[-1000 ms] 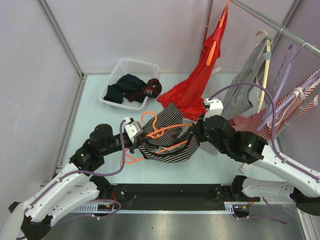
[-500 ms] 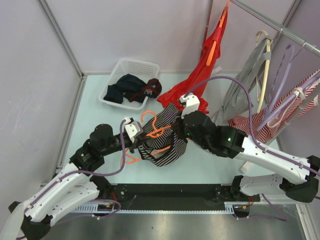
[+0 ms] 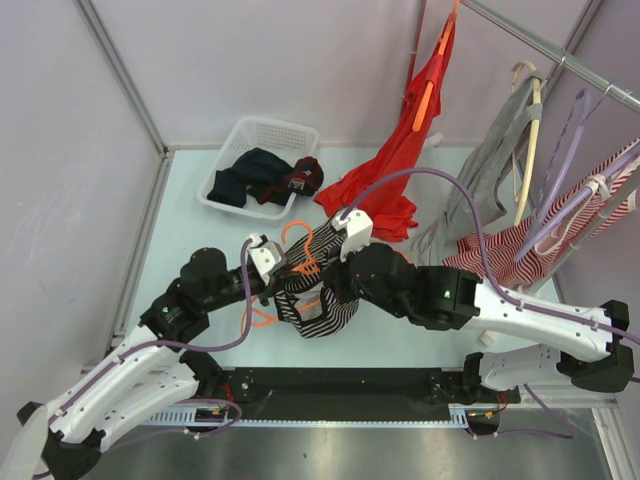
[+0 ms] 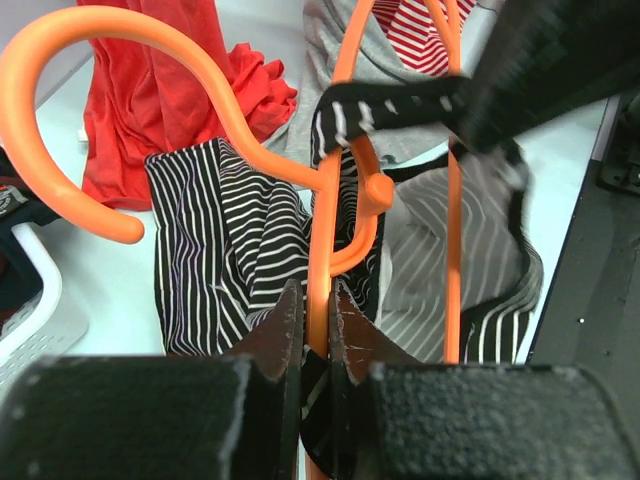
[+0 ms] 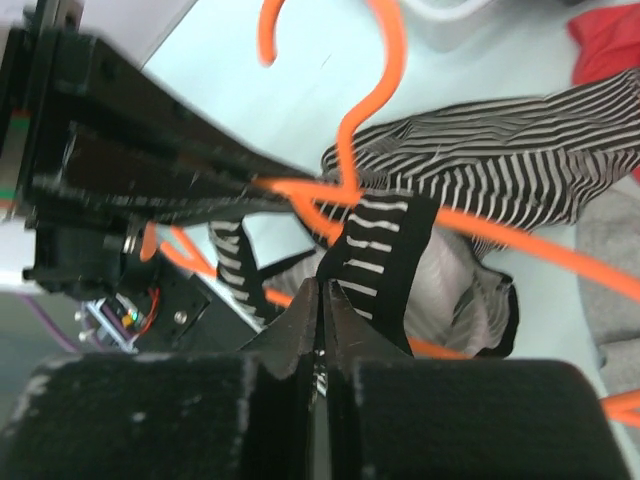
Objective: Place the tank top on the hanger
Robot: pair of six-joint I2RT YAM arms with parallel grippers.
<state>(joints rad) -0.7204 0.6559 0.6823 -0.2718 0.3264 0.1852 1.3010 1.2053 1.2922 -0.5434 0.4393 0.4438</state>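
Right gripper [image 5: 320, 292] pressed together, pinching tank top [image 5: 470, 170] by dark-edged strap right at fingertips. Left gripper [image 4: 318, 318] clamped on hanger [image 4: 322, 215] shoulder bar beside hook. Judged about midway: one strap draped across hanger near neck, other strap not yet on. Body hangs bunched beneath hanger, between both claws.

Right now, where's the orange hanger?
Near the middle of the top view, the orange hanger is clamped by its bar in the left gripper, with the tank top bunched around it and the white basket beyond it.
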